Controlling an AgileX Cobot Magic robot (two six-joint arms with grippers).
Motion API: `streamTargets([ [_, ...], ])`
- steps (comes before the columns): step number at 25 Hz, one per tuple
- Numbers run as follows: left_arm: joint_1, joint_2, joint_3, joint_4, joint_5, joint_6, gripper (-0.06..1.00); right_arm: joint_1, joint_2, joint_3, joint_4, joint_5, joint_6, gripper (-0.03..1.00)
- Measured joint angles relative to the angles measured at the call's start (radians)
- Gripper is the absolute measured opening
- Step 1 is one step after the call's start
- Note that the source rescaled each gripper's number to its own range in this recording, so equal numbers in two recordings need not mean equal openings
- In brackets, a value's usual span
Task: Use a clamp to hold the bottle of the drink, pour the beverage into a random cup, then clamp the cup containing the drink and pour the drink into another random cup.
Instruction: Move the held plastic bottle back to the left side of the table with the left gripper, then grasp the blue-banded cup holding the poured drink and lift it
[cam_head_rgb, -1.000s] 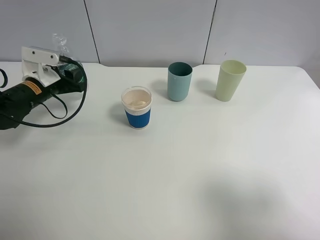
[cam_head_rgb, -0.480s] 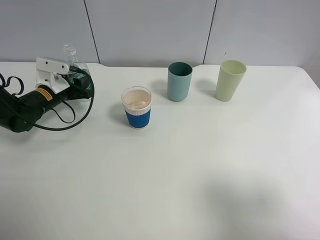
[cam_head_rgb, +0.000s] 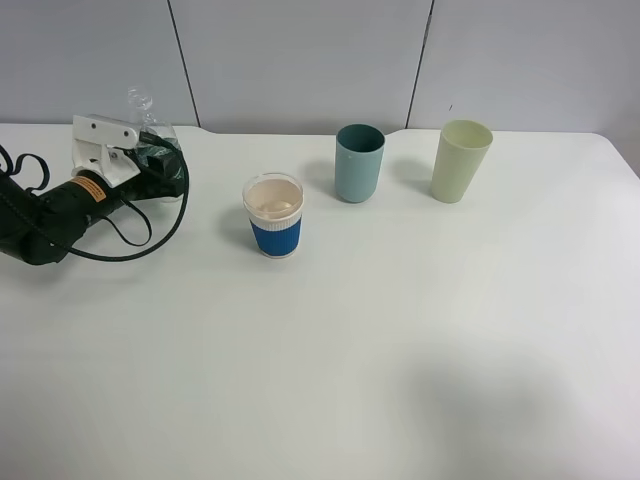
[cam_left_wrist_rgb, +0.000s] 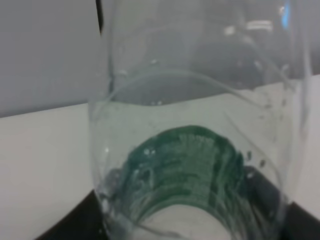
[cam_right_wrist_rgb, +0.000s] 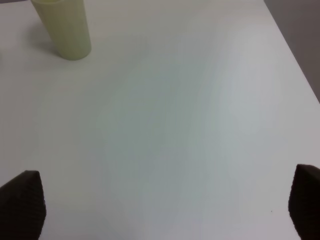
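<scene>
My left gripper (cam_head_rgb: 158, 162) is shut on a clear drink bottle (cam_head_rgb: 143, 118) with a green label, held about upright at the table's far left. In the left wrist view the bottle (cam_left_wrist_rgb: 192, 150) fills the frame. A blue-sleeved white cup (cam_head_rgb: 273, 216) holding pale liquid stands right of the bottle. A teal cup (cam_head_rgb: 359, 163) and a pale green cup (cam_head_rgb: 461, 160) stand farther back to the right. My right gripper (cam_right_wrist_rgb: 162, 205) is open and empty, its dark fingertips (cam_right_wrist_rgb: 22, 202) wide apart over bare table. The pale green cup (cam_right_wrist_rgb: 62, 27) is ahead of it. The right gripper is out of the high view.
The white table (cam_head_rgb: 400, 350) ends at a grey panelled wall (cam_head_rgb: 300, 60) behind the cups. The left arm's black cable (cam_head_rgb: 130, 235) loops on the table beside the bottle. The table's right edge (cam_right_wrist_rgb: 295, 55) shows in the right wrist view.
The left arm has moved right and brought the bottle from a leftward tilt to nearly upright. It has barely moved in the last half second. The cups have not moved.
</scene>
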Motion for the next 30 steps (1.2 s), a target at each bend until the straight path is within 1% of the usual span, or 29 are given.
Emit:
streamTargets([
  [1, 0.000, 0.000, 0.000, 0.000, 0.000, 0.000, 0.12, 0.000, 0.000, 0.000, 0.000, 0.000, 0.000, 0.93],
  [2, 0.000, 0.000, 0.000, -0.002, 0.003, -0.003, 0.31, 0.000, 0.000, 0.000, 0.000, 0.000, 0.000, 0.93],
  [3, 0.000, 0.002, 0.000, -0.003, 0.012, -0.010, 0.56, 0.000, 0.000, 0.000, 0.000, 0.000, 0.000, 0.93],
  [4, 0.000, 0.009, 0.000, -0.009, 0.025, -0.019, 0.85, 0.000, 0.000, 0.000, 0.000, 0.000, 0.000, 0.93],
  [5, 0.000, 0.010, 0.000, -0.010, 0.026, -0.019, 0.91, 0.000, 0.000, 0.000, 0.000, 0.000, 0.000, 0.93],
  [6, 0.000, 0.011, 0.000, -0.012, 0.027, -0.021, 0.95, 0.000, 0.000, 0.000, 0.000, 0.000, 0.000, 0.93],
  [9, 0.000, 0.011, 0.000, -0.012, 0.030, -0.023, 0.98, 0.000, 0.000, 0.000, 0.000, 0.000, 0.000, 0.93],
  [13, 0.000, -0.008, 0.019, -0.012, 0.030, -0.022, 0.99, 0.000, 0.000, 0.000, 0.000, 0.000, 0.000, 0.93],
  [17, 0.000, -0.071, 0.075, -0.012, 0.030, -0.011, 0.99, 0.000, 0.000, 0.000, 0.000, 0.000, 0.000, 0.93],
  [25, 0.000, -0.218, 0.250, -0.015, 0.030, -0.011, 0.99, 0.000, 0.000, 0.000, 0.000, 0.000, 0.000, 0.93],
  [30, 0.000, -0.323, 0.401, -0.054, 0.030, -0.009, 0.99, 0.000, 0.000, 0.000, 0.000, 0.000, 0.000, 0.93],
])
